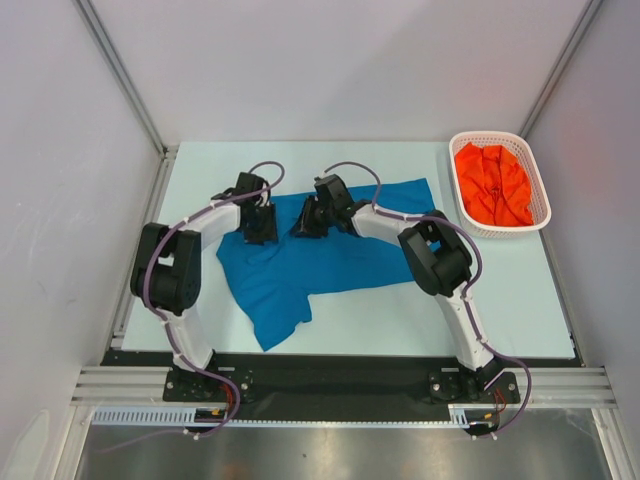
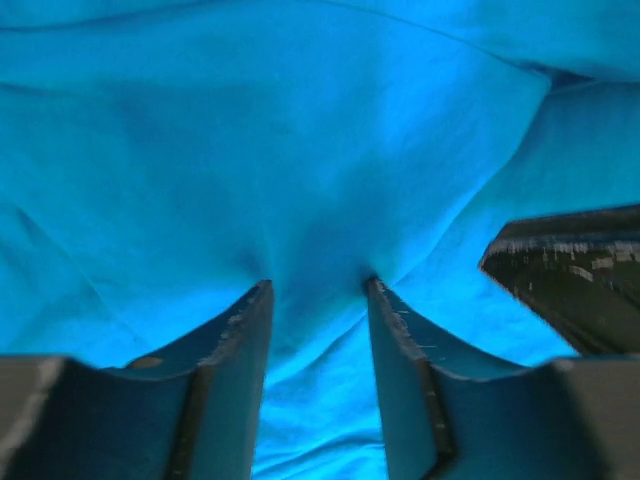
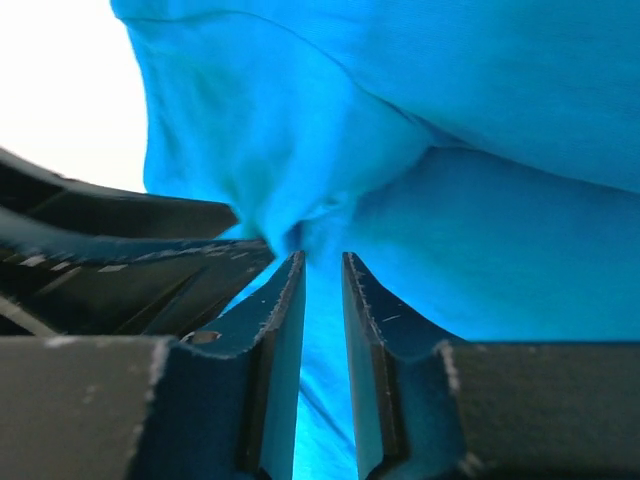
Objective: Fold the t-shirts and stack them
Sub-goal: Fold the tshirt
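The blue t-shirt (image 1: pixel 330 262) lies spread and rumpled across the middle of the table, one part hanging toward the near edge. The orange-red t-shirt (image 1: pixel 492 185) is crumpled in the basket. Both grippers are down on the blue shirt's far left part, close together. My left gripper (image 1: pixel 262 232) (image 2: pixel 318 283) has its jaws half apart, tips pressed into the cloth, which puckers between them. My right gripper (image 1: pixel 303 225) (image 3: pixel 322 255) has a narrow gap between its jaws, with cloth bunched just beyond the tips and blue cloth (image 3: pixel 480 120) showing through the gap.
The white lattice basket (image 1: pixel 484 135) stands at the table's far right corner. Grey walls close in the left, right and back sides. Each wrist view shows the other gripper as a dark shape at its edge.
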Motion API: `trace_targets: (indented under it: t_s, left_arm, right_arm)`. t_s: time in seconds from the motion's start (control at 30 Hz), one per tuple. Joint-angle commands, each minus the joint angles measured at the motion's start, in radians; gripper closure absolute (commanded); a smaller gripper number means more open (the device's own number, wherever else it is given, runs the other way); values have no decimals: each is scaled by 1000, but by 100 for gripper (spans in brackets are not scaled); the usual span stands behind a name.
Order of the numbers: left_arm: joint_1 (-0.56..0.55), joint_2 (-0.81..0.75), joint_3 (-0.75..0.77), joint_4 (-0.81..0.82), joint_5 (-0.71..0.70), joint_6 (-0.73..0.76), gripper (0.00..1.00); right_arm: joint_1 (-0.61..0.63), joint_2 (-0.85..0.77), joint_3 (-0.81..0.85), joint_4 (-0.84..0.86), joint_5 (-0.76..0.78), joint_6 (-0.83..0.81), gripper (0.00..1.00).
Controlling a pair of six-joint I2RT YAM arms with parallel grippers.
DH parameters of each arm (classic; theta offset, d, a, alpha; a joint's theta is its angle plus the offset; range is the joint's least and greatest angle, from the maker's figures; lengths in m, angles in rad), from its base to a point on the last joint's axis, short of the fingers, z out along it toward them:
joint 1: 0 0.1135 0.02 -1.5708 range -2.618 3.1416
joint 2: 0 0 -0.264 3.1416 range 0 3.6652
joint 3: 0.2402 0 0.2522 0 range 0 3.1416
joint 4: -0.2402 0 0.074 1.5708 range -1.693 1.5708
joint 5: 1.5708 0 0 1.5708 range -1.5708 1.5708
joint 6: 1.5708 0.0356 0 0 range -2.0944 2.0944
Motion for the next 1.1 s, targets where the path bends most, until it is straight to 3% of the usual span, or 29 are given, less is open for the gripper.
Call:
trace_targets:
  t_s: [0.0, 0.1, 0.13, 0.23, 0.43, 0.63, 1.07]
  left_arm:
    - [-5, 27, 58, -13, 0, 32, 54]
    - [-5, 54, 79, -19, 9, 38, 65]
    - [-3, 62, 84, -27, 5, 40, 75]
    - [0, 62, 96, -28, -4, 44, 89]
    - [24, 44, 105, -38, -17, 55, 92]
    - [44, 59, 114, -48, -9, 58, 92]
    - [44, 88, 124, -51, 5, 58, 91]
  right_arm:
    - [16, -16, 7, 78, -18, 46, 75]
    - [24, 1, 33, 71, -21, 52, 78]
    - [25, 5, 39, 60, -22, 56, 79]
    - [34, 13, 43, 58, -16, 56, 85]
    - [50, 30, 42, 74, -14, 54, 87]
    - [53, 67, 45, 81, -4, 63, 77]
    - [24, 123, 60, 147, 9, 149, 68]
